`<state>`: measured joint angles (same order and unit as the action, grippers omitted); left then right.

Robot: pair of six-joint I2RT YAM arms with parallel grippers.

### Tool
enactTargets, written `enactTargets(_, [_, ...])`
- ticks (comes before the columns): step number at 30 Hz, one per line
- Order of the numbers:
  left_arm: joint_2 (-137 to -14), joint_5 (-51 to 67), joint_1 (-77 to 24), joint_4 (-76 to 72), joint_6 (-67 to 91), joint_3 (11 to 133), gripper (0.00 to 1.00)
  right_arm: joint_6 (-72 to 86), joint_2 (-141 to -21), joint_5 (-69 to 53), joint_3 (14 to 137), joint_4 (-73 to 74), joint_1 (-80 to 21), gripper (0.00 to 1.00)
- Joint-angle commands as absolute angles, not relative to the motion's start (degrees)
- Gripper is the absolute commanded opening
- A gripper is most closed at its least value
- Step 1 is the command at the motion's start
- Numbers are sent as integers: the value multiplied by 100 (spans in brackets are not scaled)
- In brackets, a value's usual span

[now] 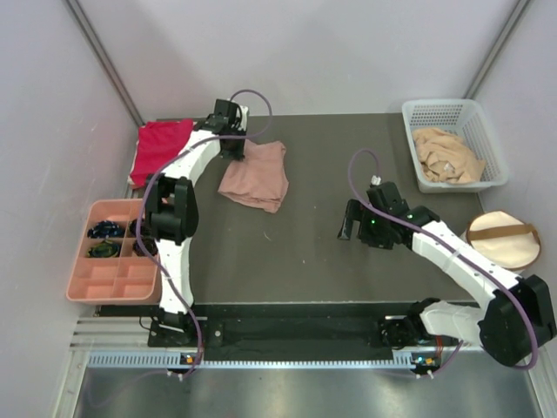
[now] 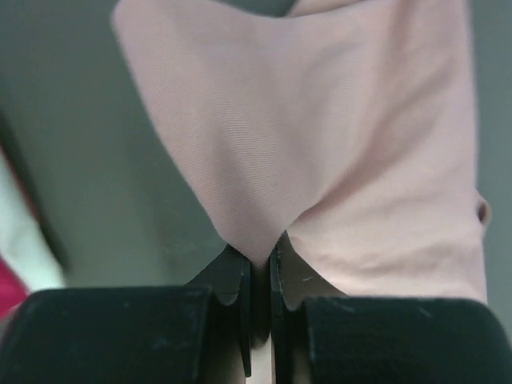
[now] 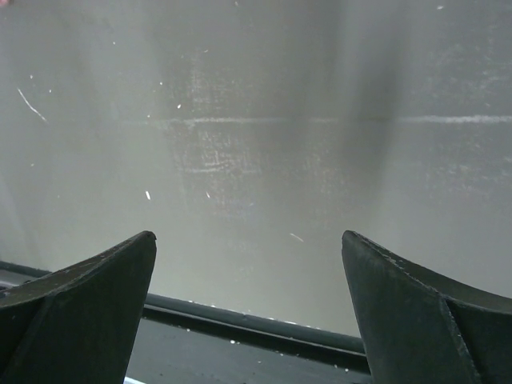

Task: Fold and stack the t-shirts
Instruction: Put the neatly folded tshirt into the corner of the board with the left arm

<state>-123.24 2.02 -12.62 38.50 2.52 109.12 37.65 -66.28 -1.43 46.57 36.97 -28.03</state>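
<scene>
The dusty-pink t-shirt [image 1: 254,177] lies folded into a rough rectangle at the far left-centre of the desk [image 1: 331,252]. Its far edge is pinched between the left fingers [image 2: 230,282], which are clamped on the cloth. A red t-shirt [image 1: 161,148] lies near it at the far left corner, and a tan t-shirt [image 1: 446,155] fills the white basket [image 1: 452,106] at far right. The right fingers [image 3: 88,296] stand wide apart over bare desk, holding nothing.

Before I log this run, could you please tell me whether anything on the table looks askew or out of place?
The dusty-pink t-shirt lies skewed to the table's edges, its near edge rumpled, one corner pinched in the left pincer. The tan t-shirt sits crumpled in the white basket. Nothing looks spilled or damaged.
</scene>
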Motion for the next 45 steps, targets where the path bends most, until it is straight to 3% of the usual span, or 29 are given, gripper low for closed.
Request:
enactTargets(1, [-12664,-439,-1029,4166,-351,12038,0,3797,-6881,-448,4597,3147,-2865,99])
enactTargets(10, [-13069,-1151,-598,4096,-756,13024,0,3779,-7601,-870,4614,2681,-2856,99])
enactTargets(31, [-12735,-1529,781,3656,-993,13060,0,3841,-8596,-1239,5018,2399,-2927,99])
enactTargets(45, [-12516,-1969,967,3419,-1072,13061,0,3938,-8850,-1266,5010,2285,-3120,99])
